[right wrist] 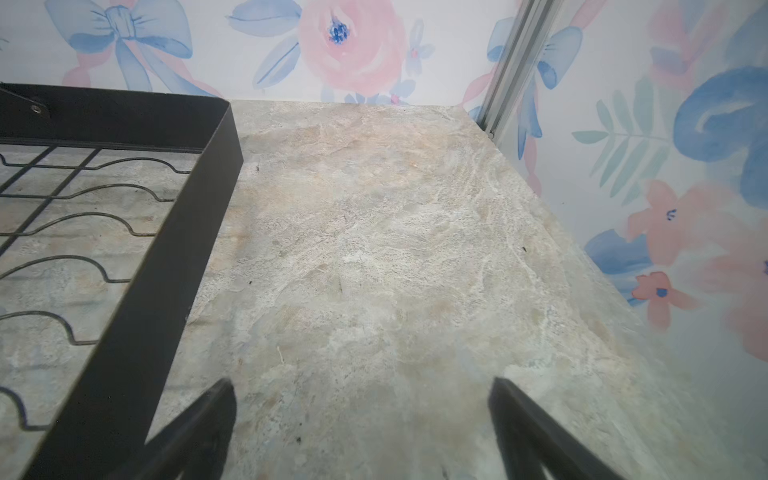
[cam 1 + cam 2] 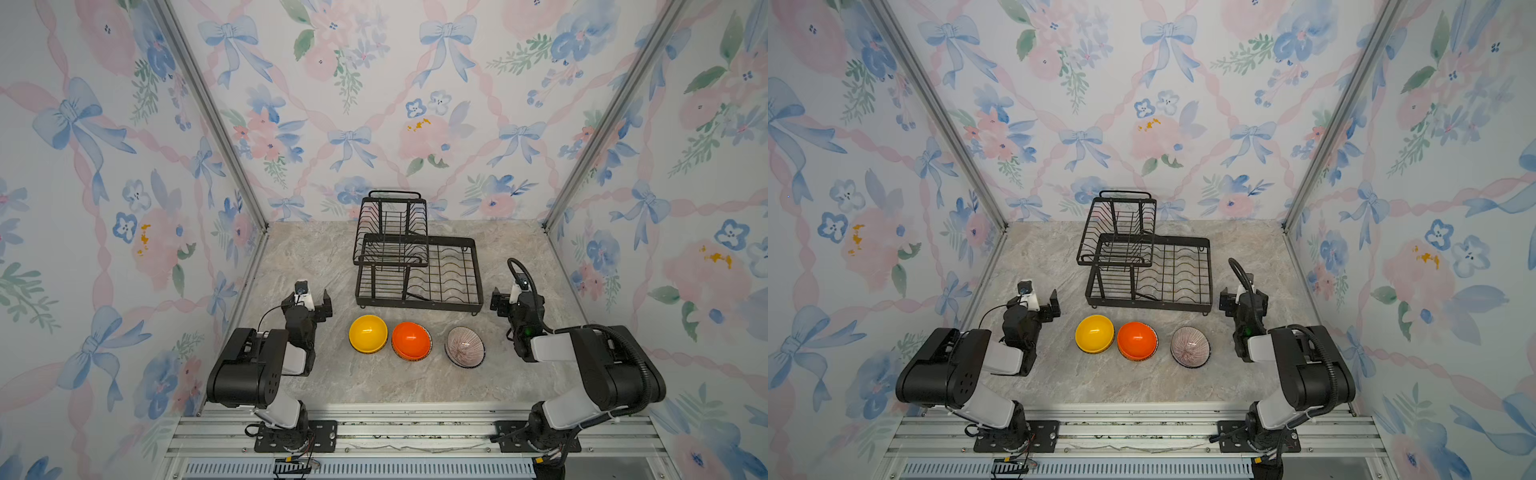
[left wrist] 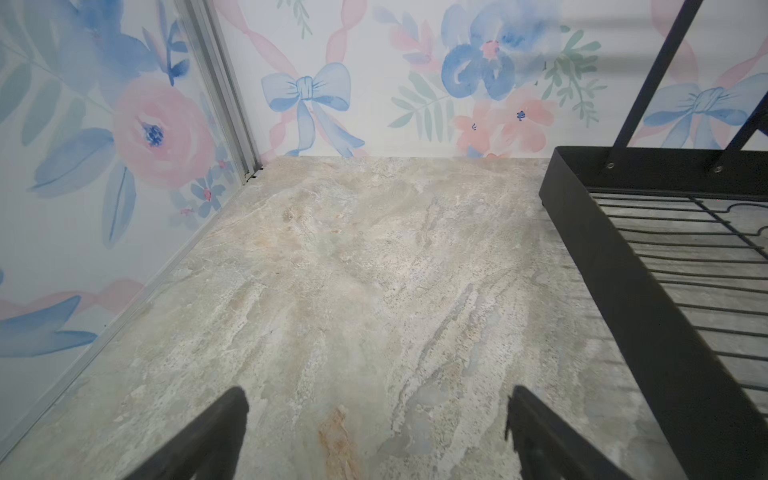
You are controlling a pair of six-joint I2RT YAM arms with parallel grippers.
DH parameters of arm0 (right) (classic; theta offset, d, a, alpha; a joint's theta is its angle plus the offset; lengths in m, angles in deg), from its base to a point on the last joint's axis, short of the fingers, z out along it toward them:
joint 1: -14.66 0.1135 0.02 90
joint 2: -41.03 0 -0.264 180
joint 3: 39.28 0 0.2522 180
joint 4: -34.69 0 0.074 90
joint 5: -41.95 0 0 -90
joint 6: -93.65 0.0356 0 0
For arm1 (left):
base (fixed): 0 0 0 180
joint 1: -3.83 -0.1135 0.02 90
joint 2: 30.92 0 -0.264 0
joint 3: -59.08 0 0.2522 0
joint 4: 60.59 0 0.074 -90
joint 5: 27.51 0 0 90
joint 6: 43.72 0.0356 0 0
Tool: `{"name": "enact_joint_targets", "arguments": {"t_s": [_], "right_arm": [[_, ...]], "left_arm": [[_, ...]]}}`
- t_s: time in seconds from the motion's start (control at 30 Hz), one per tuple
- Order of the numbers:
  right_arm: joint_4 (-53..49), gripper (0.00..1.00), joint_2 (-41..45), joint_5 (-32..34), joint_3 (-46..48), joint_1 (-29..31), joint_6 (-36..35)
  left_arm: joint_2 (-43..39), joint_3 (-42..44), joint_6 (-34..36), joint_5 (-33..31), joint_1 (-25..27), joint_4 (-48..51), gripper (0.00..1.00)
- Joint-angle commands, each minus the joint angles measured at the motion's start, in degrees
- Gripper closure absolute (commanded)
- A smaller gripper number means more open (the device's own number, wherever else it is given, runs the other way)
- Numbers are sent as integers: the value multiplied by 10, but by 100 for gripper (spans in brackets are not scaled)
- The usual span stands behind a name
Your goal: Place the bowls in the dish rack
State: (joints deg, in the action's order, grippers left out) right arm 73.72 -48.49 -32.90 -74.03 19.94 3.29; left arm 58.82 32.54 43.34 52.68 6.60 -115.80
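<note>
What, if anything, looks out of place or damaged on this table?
Nothing spilled or broken. Only oddity: a patterned rim peeks out under the orange bowl, suggesting a second bowl beneath it. The dish rack stands empty.

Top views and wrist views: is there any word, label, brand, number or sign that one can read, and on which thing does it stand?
No text can be read in any view.
The yellow bowl, orange bowl, striped bowl and dish rack carry no writing.
The left arm and right arm show no legible label; the wallpaper has only flowers and bows.
</note>
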Motion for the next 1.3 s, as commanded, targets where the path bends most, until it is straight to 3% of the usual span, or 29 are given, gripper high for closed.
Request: {"name": "enact_joint_targets", "arguments": {"t_s": [0.0, 0.37, 1.17, 1.27], "right_arm": [[8, 3, 6, -7, -8, -7, 13], [5, 3, 7, -15, -10, -12, 15], [7, 3, 7, -12, -8, -10, 13], [-12, 3, 17, -3, -14, -7, 14]], "left_arm": [[0, -8, 12, -3, 1, -7, 2], [1, -12, 17, 34, -6, -3, 2], [0, -10, 17, 34, -6, -2, 2], [-15, -17, 11, 5, -4, 18, 2]]}}
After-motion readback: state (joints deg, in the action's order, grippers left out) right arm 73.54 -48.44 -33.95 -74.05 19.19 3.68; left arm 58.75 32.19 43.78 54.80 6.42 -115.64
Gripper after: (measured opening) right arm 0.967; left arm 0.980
